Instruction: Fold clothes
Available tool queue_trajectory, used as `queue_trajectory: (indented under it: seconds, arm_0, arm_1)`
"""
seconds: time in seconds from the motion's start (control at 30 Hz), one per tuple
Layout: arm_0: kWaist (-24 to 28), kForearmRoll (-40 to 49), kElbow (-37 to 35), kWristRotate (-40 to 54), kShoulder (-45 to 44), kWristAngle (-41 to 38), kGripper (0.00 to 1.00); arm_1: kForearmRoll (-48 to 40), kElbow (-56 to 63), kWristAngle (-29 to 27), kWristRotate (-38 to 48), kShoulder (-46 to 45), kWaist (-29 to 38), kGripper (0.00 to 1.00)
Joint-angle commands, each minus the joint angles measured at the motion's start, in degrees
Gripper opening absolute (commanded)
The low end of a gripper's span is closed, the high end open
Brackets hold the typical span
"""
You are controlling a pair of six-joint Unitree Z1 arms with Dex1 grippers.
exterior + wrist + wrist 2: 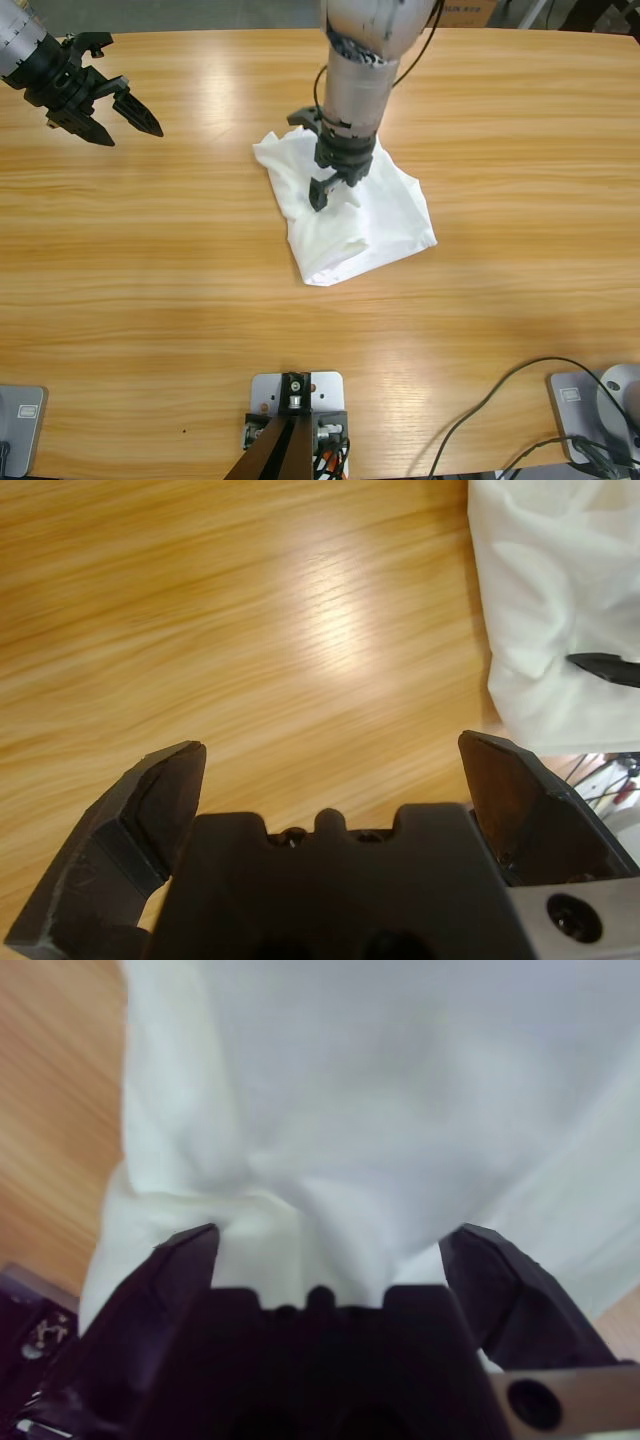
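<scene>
Wood-grain desk [150, 300], long and glossy, fills the high view, with glare streaks across its planks; cables trail at its near right corner. Little of the room shows beyond the far edge.

A white T-shirt [385, 225] lies bunched into a compact, roughly folded bundle near the desk centre, slightly right. The right claw [335, 190] descends from the far side and sits directly over the bundle's far-left part, jaws wide, with fabric rising between them in the right wrist view [330, 1140]. The left claw [108, 118] hangs at the far left, well apart from the shirt, jaws wide and empty.

Risk: the thin fabric is layered, so closing here may catch several layers or only a loose ridge, dragging the bundle and undoing the fold. The glossy surface would let the shirt slide.
</scene>
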Motion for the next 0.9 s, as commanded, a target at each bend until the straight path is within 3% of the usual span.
queue_trajectory:
  seconds: [0.03,0.1,0.13,0.37,0.9]
  arm_0:
    - [-1.3,-1.4,3.1,0.5,-0.3,0.1,0.996]
    - [-1.6,-2.0,4.0,0.5,-0.3,0.1,0.996]
    - [-1.7,-2.3,4.5,0.5,-0.3,0.1,0.996]
    - [-2.0,-3.1,6.0,0.5,-0.4,0.2,0.996]
    - [-2.0,-4.2,6.7,0.8,0.0,0.4,0.996]
  arm_1:
    - [-1.5,1.3,0.0,0.6,-2.1,-0.5,0.381]
    - [-0.8,0.6,-1.6,0.6,-2.7,-0.6,0.019]
    - [-0.2,0.0,-2.7,0.7,-2.8,-0.6,0.000]
    - [3.7,-2.9,-8.8,1.1,-1.0,-0.6,0.000]
    - [6.2,-5.5,-7.1,0.4,-3.5,-0.6,0.000]
